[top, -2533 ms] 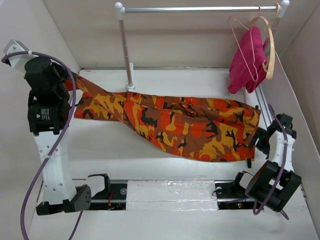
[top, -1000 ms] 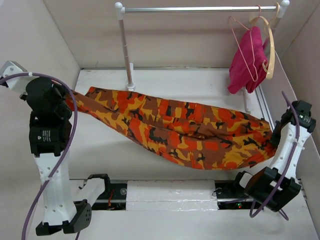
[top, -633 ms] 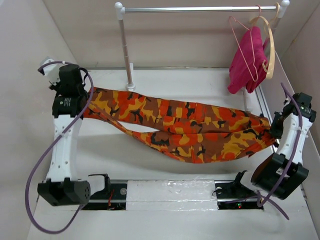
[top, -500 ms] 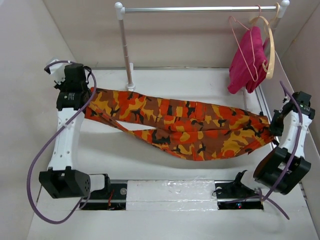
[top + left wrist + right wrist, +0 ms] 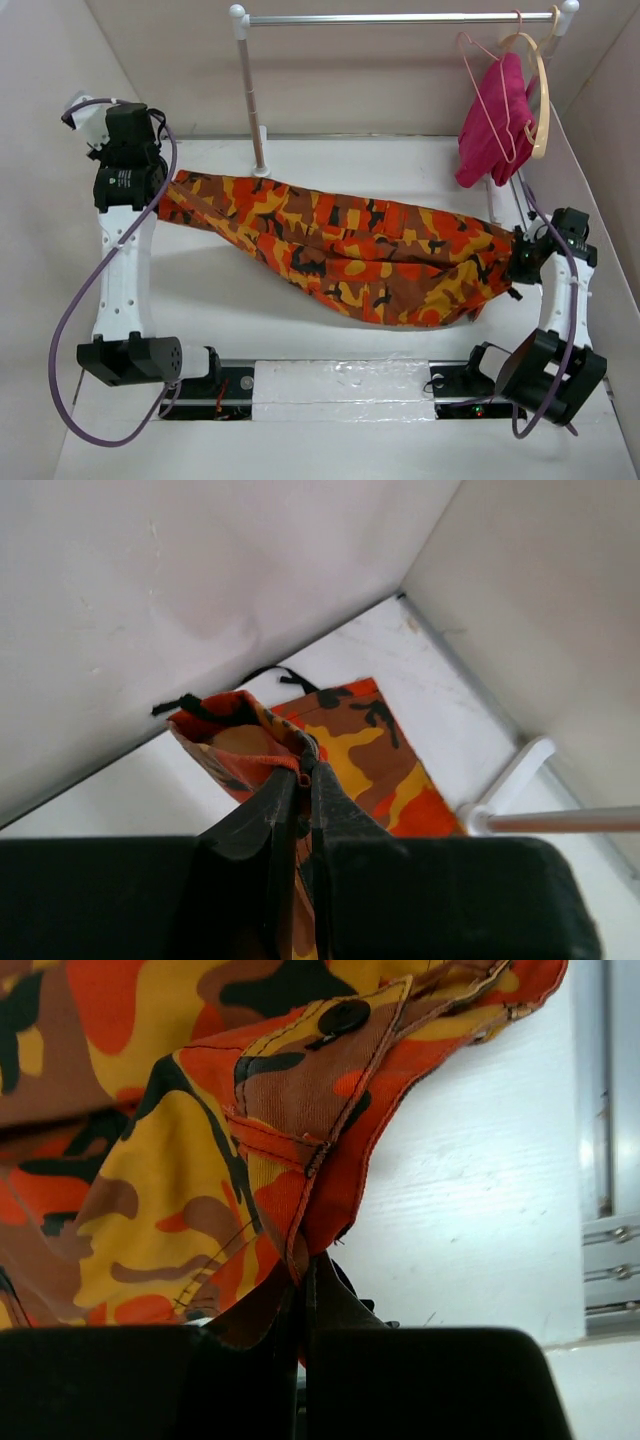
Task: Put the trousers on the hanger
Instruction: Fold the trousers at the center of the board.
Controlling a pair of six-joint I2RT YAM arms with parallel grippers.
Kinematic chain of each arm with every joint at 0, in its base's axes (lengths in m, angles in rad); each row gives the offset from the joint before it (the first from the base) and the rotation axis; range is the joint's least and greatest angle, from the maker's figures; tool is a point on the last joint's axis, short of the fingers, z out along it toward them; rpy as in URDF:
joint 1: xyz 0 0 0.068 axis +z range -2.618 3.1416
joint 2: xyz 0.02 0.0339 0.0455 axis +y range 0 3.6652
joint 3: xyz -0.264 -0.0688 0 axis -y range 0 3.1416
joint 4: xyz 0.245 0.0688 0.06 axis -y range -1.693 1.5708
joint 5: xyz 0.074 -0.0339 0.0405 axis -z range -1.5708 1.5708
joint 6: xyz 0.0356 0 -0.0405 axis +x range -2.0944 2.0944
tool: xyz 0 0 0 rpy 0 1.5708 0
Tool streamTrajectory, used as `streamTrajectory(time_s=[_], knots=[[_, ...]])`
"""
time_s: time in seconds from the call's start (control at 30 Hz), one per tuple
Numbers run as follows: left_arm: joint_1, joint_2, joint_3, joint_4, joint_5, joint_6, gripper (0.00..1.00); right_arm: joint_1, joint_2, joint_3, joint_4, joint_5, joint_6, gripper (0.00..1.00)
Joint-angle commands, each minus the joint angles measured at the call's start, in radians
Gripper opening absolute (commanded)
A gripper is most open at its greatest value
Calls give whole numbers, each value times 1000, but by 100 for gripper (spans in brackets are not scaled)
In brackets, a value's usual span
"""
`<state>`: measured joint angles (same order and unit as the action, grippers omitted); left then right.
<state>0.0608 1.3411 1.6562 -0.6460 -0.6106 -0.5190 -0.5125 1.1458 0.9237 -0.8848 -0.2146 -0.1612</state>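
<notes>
The camouflage trousers [image 5: 350, 245] stretch across the table between both arms, sagging in the middle. My left gripper [image 5: 158, 195] is shut on the trousers' hem end [image 5: 255, 740] at the far left, near the corner of the walls. My right gripper [image 5: 520, 258] is shut on the waistband end [image 5: 290, 1150], where a black button [image 5: 343, 1016] shows. The thin pink wire hanger [image 5: 492, 95] hangs on the rail at the back right, apart from both grippers.
A silver rail [image 5: 400, 18] on a white post [image 5: 250, 100] crosses the back. A magenta cloth [image 5: 495, 120] and a pale wooden hanger [image 5: 541, 95] hang at its right end. White walls [image 5: 60, 120] close in on both sides.
The left gripper kept its grip, the right one closed on the trousers, and both shifted. The left arm came down and moved slightly sideways. The right gripper came up and inward. The trousers now hang as one folded band.
</notes>
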Motion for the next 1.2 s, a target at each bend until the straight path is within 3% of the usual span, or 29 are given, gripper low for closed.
streamTrajectory(time_s=[0.0,0.17,0.23,0.4,0.53,0.63,0.77,0.87,0.9,0.93,1.07,1.17], knots=[[8,0,-8,19,-26,-15,0,25,-29,-11,-8,-39,12,0],[8,114,-52,19,-48,-39,0,-44,90,160,44,83,20,0],[31,190,9,16,-34,-50,0,-79,204,280,33,-6,25,0],[74,341,190,-47,28,-73,0,-80,339,359,132,-49,80,0],[74,431,278,-56,38,-62,0,-80,535,438,138,-147,52,0],[74,461,292,-61,18,-62,0,-80,589,510,130,-164,34,0],[83,425,234,-9,52,-76,0,-80,521,443,168,-187,29,1],[123,395,165,45,147,-93,0,-69,459,288,267,-235,12,35],[135,400,169,45,167,-99,0,-69,456,268,271,-232,-21,60],[136,406,177,39,173,-102,0,-89,454,229,279,-245,-37,67],[126,409,191,94,256,-125,0,-185,363,106,389,-379,-55,77],[117,400,197,109,268,-133,0,-208,275,80,363,-353,-58,77]])
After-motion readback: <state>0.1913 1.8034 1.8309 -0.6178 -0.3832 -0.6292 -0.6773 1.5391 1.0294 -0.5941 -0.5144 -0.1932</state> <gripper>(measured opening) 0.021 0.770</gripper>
